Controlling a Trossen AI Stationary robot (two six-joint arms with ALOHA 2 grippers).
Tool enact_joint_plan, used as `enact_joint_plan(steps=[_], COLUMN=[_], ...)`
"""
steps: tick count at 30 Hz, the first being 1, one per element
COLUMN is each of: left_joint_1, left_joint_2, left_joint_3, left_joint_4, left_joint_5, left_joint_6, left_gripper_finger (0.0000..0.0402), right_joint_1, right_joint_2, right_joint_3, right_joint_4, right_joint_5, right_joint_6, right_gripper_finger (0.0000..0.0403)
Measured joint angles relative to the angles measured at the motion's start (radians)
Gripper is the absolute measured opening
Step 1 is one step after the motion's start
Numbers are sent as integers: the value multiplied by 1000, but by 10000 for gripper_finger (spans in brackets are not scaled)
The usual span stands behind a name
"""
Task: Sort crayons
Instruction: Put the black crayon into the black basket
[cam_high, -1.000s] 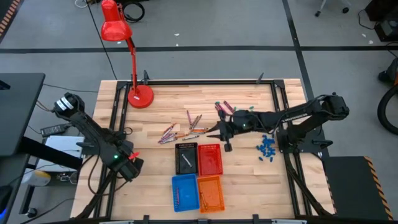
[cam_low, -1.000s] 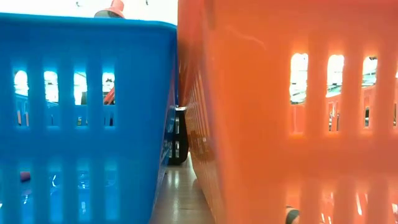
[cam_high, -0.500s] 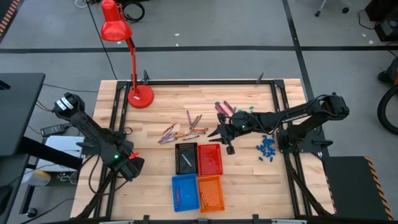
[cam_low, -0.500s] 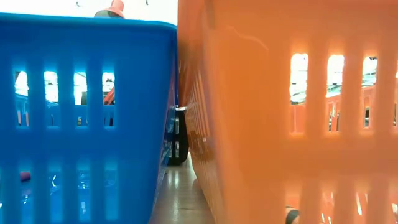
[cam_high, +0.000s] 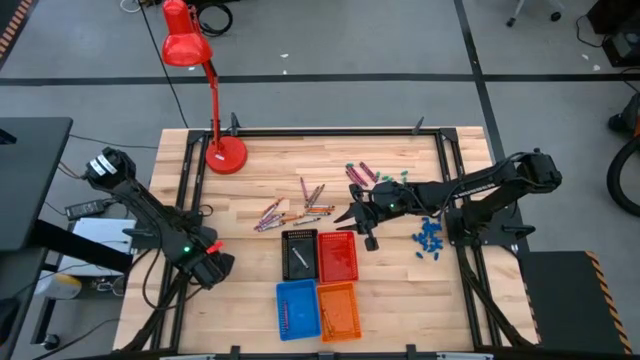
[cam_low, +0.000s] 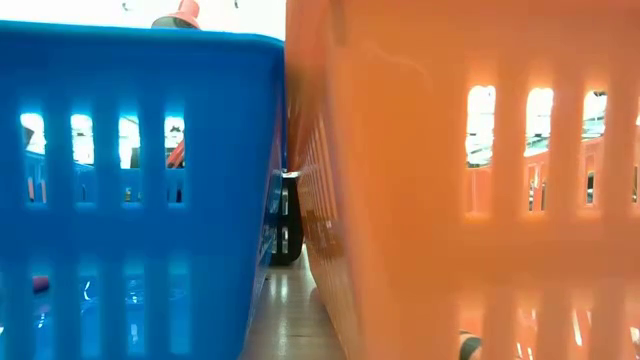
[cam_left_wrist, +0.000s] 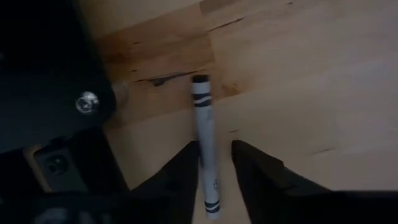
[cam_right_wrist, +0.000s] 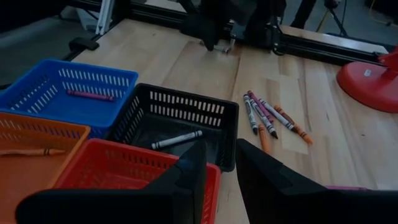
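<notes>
The left gripper (cam_high: 212, 268) hovered low at the left edge of the light wooden table (cam_high: 400, 300), its two dark fingers (cam_left_wrist: 180, 171) parted a little on either side of a pale grey crayon with black end bands (cam_left_wrist: 205, 146) that lay flat on the wood; whether the fingers touched it could not be told. The right gripper (cam_high: 355, 226) hung over the middle of the table just right of the red slotted plastic basket (cam_high: 338, 256), its fingers slightly apart and holding nothing. A loose group of thin crayons in maroon, orange and tan (cam_high: 295, 209) lay on the wood toward the far edge from the baskets. The black slotted basket (cam_right_wrist: 180, 118) held one pale crayon (cam_right_wrist: 176, 139), the blue slotted basket (cam_right_wrist: 62, 93) one maroon crayon (cam_right_wrist: 91, 95), and the orange slotted basket (cam_right_wrist: 31, 155) one orange crayon (cam_right_wrist: 25, 151). Small blue chunky pieces (cam_high: 428, 238) sat near the right edge, and a red desk lamp (cam_high: 226, 152) stood at the far left corner.
</notes>
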Motion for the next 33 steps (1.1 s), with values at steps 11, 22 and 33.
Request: enact_joint_plan(steps=[11,22,33], left_joint_1=[0,-1,8], left_joint_2=[0,6,5], left_joint_3=[1,103,120], left_joint_4=[0,-27,260], left_joint_5=[4,-161,-594], left_joint_6=[52,43,154], left_gripper_finger=[25,29,29], right_joint_1=[-1,-8,-10], right_joint_2=[0,0,-34], right_joint_3=[0,0,0], right_joint_4=[0,-24,-145], right_joint_5=[9,12,113], right_joint_6=[-8,-11,-37], right_gripper_finger=[91,91,91])
